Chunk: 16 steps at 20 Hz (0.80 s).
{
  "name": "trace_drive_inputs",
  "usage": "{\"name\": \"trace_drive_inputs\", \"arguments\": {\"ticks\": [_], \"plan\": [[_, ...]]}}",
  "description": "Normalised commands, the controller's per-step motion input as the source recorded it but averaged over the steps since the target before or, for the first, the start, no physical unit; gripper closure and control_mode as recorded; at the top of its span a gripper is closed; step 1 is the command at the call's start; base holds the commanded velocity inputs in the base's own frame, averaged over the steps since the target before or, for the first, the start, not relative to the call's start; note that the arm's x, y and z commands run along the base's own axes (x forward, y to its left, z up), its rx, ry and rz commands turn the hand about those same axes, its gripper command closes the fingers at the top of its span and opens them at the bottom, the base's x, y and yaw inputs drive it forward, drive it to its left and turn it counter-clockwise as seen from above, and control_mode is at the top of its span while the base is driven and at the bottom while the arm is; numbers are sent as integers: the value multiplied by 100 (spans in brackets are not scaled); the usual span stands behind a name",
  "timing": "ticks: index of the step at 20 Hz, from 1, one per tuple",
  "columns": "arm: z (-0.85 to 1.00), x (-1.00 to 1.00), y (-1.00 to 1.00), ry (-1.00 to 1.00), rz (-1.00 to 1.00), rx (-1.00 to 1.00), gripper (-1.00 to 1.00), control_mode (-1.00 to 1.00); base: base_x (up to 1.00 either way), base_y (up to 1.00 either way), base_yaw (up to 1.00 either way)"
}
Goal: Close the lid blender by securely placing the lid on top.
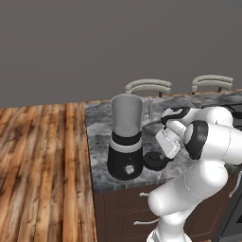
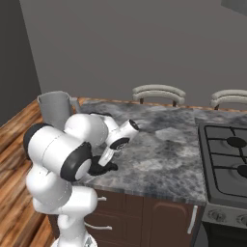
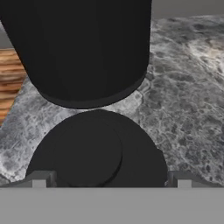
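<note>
The blender (image 1: 125, 137) stands near the counter's left front corner, its grey jar open at the top and its black base (image 3: 83, 48) looming close in the hand view. Just right of the base, the black round lid (image 1: 155, 160) (image 3: 96, 148) lies flat on the counter, knob up. My gripper (image 1: 161, 152) (image 3: 111, 180) hangs low right over the lid and is open, one fingertip (image 3: 40, 179) on each side of the disc, not visibly touching it. In the right base view my arm hides the blender's base and part of the jar (image 2: 55, 110).
The marble counter (image 1: 189, 108) ends just left of the blender, with wood floor (image 1: 42, 156) beyond. A gas stove (image 2: 226, 149) sits at the counter's right end. Two chair backs (image 1: 149, 86) (image 1: 211, 82) rise behind the far edge. Dark drawers (image 2: 144, 212) lie below.
</note>
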Motion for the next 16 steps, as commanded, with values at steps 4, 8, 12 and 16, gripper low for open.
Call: {"name": "trace_drive_inputs", "arguments": {"ticks": [4, 8, 12, 16], "plan": [[-3, -11, 0, 2, 1, 0, -100, -100, 0, 0, 0], [0, -52, 0, 0, 0, 0, -100, -100, 0, 0, 0], [0, -23, 7, 0, 0, 0, -100, -100, 0, 0, 0], [0, 5, 11, 0, 0, 0, -100, -100, 0, 0, 0]]}}
